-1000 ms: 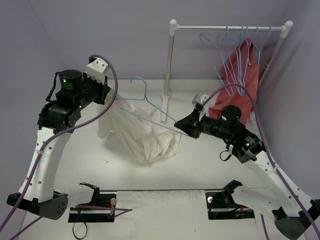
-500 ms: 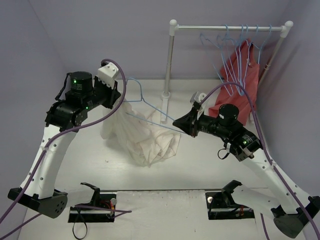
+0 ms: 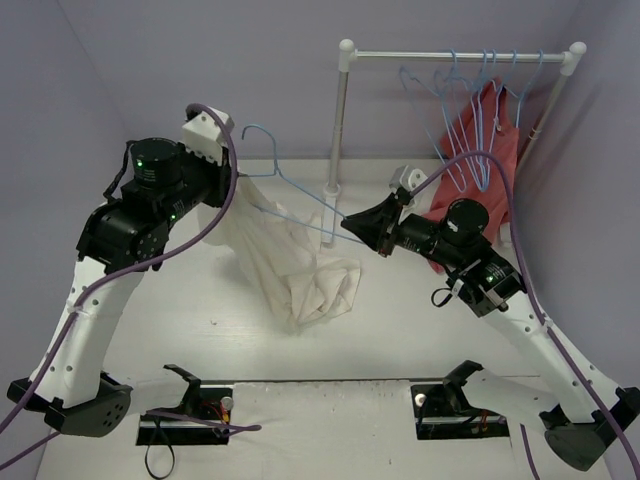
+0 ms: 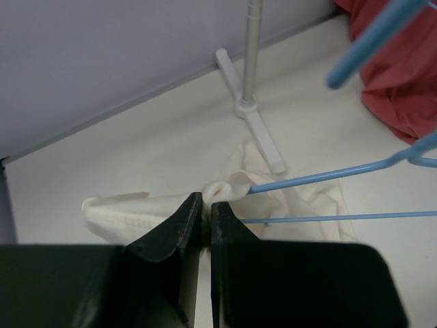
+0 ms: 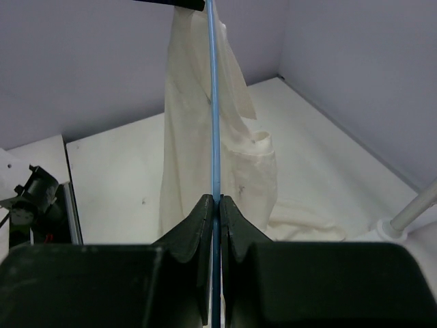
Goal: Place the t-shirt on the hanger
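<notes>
The cream t-shirt [image 3: 290, 265] hangs in a long bunch, its lower end piled on the table. My left gripper [image 3: 240, 180] is shut on a fold of its upper edge [image 4: 229, 186], jaws pinched together [image 4: 205, 199]. The light-blue hanger [image 3: 285, 190] runs slanted through the cloth, hook [image 3: 255, 130] up by the left wrist. My right gripper [image 3: 346, 222] is shut on the hanger's wire [image 5: 213, 102] at its right end, fingertips [image 5: 214, 199] squeezing it. In the left wrist view two hanger wires [image 4: 321, 179] enter the cloth beside the gripped fold.
A white rail [image 3: 460, 55] at the back right carries several more blue hangers [image 3: 455, 110] and a red-coral garment [image 3: 490, 150]. Its left post [image 3: 338, 130] and foot [image 3: 330, 215] stand just behind the held hanger. Walls close in on both sides.
Both arms have risen, lifting the hanger and the top of the t-shirt. The hook moved up and left. The right gripper moved up toward the rack post.
</notes>
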